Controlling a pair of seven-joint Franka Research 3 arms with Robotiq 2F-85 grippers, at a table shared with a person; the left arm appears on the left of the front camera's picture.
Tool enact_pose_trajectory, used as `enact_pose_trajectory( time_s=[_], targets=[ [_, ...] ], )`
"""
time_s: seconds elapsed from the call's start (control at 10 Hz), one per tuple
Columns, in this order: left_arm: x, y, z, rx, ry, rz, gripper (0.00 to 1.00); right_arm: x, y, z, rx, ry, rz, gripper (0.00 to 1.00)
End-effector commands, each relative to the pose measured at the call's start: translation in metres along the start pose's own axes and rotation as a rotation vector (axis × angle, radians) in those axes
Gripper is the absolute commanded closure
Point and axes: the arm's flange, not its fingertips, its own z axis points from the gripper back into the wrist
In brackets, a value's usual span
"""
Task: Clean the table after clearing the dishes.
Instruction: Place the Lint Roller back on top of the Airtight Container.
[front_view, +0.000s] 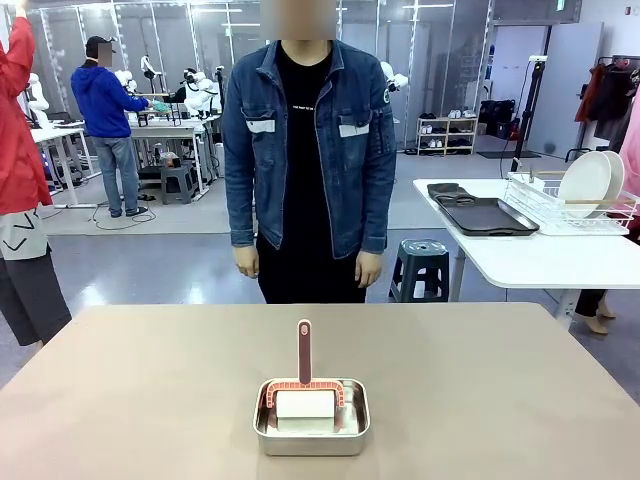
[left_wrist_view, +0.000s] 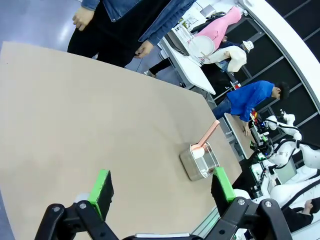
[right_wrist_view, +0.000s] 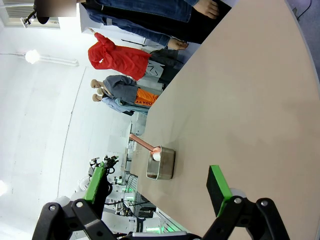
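The tan table (front_view: 140, 390) carries a small steel pan (front_view: 310, 432) near its front middle. In the pan rests a cleaning tool with a white roller (front_view: 306, 405) and a pink handle (front_view: 304, 348) pointing toward the person. The dishes, white plates (front_view: 586, 184), stand in a wire rack on the white side table at the right, with dark trays (front_view: 485, 216) beside them. My left gripper (left_wrist_view: 162, 189) hangs open over the table (left_wrist_view: 75, 110), well back from the pan (left_wrist_view: 200, 162). My right gripper (right_wrist_view: 157, 184) is open too, with the pan (right_wrist_view: 161, 164) far ahead.
A person in a denim jacket (front_view: 308, 150) stands at the far edge, hands down at the sides. A white side table (front_view: 530, 255) and a grey stool (front_view: 420, 268) stand behind on the right. Other people are farther back on the left.
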Motion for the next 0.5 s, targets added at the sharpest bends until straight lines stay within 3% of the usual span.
enact_pose_trajectory(
  time_s=[0.0, 0.4],
  targets=[
    [0.0002, -0.0012, 0.0024, 0.002, 0.003, 0.017, 0.00, -0.0025, 0.0031, -0.0011, 0.003, -0.009, 0.010, 0.00],
    [0.0002, -0.0012, 0.0024, 0.002, 0.003, 0.017, 0.00, -0.0025, 0.0031, -0.0011, 0.003, -0.009, 0.010, 0.00]
  ],
)
